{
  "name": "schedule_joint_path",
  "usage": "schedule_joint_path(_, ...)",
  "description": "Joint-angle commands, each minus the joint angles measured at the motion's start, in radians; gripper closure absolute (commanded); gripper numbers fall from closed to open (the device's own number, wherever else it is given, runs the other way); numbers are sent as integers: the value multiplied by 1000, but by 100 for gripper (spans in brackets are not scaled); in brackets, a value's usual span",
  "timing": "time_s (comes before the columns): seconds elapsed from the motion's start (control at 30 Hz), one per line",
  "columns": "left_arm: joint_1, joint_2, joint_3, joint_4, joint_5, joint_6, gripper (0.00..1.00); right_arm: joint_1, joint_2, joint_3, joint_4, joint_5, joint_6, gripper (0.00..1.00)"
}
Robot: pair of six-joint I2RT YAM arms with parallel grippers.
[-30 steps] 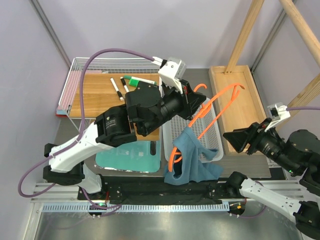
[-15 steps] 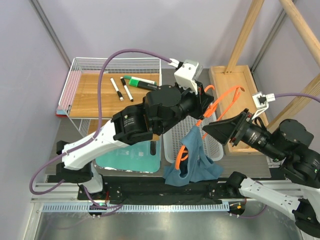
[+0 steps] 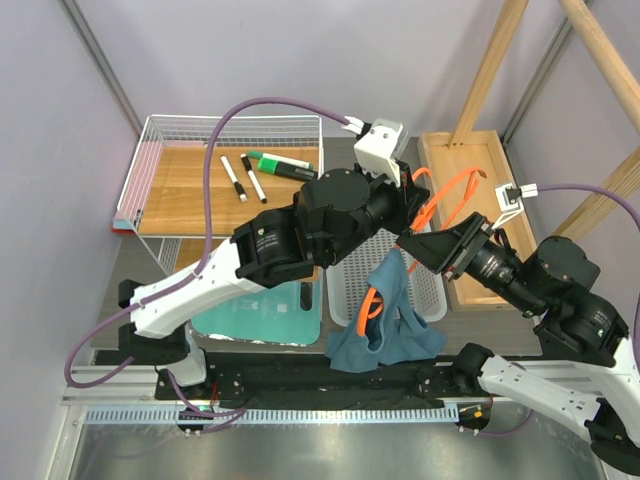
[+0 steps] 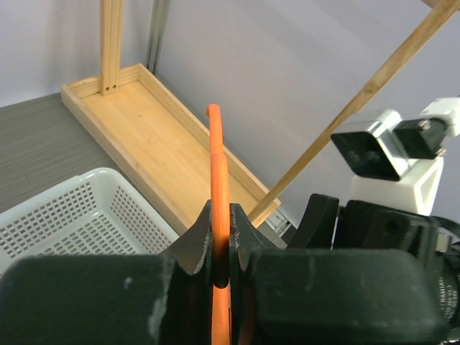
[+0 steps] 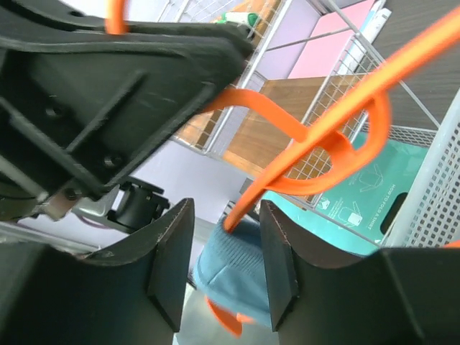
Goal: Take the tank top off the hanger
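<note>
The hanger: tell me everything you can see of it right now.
The hanger is thin, bright orange and plastic-looking, a triangular frame with a curved hook. It hangs tilted in the air above the white basket, hook end highest. The left gripper is shut on one rod. Its lower corner sits inside the teal tank top, which droops from it. Another rod passes between the open jaws of the right gripper.

Your dark grey table [image 3: 125, 258] carries a white perforated plastic basket [image 3: 348, 264], a flat mint-green mat [image 3: 260, 318] beside it, and a shallow wooden tray [image 3: 470, 160].
</note>
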Motion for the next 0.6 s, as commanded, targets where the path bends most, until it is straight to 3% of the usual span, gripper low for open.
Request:
schedule_joint_path(0.0, 1, -9, 43, 92, -4, 0, 100, -1, -34, -57, 100, 83, 86, 56)
schedule_joint_path(0.4, 3, -20, 28, 90, 41, -20, 100, -1, -28, -68, 117, 152, 108, 67)
schedule_joint_path(0.57, 3, -34, 17, 104, 82, -38, 100, -1, -36, -105, 187, 156, 146, 86)
